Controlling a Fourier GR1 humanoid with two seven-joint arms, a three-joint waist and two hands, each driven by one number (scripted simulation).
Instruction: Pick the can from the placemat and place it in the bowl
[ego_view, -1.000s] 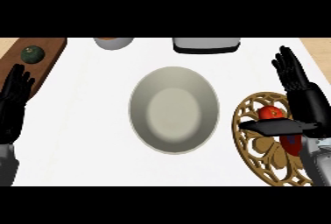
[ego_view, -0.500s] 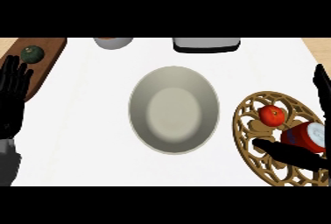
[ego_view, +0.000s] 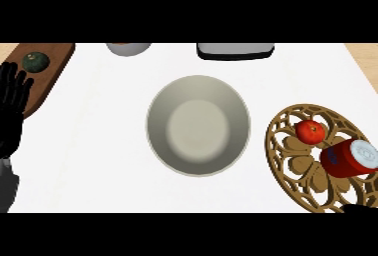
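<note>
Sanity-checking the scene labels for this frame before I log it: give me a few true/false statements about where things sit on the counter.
1. The can is lying on the placemat. True.
2. The can is already inside the bowl. False: nothing shows inside the bowl and the can is on the placemat at the view's right.
3. A small red fruit sits on the placemat beside the can. True.
4. The left hand is curled round the can. False: it rests open at the view's left edge, fingers up, far from the can.
5. The dark green round thing lies on the placemat. False: it sits on the wooden board at upper left.
</note>
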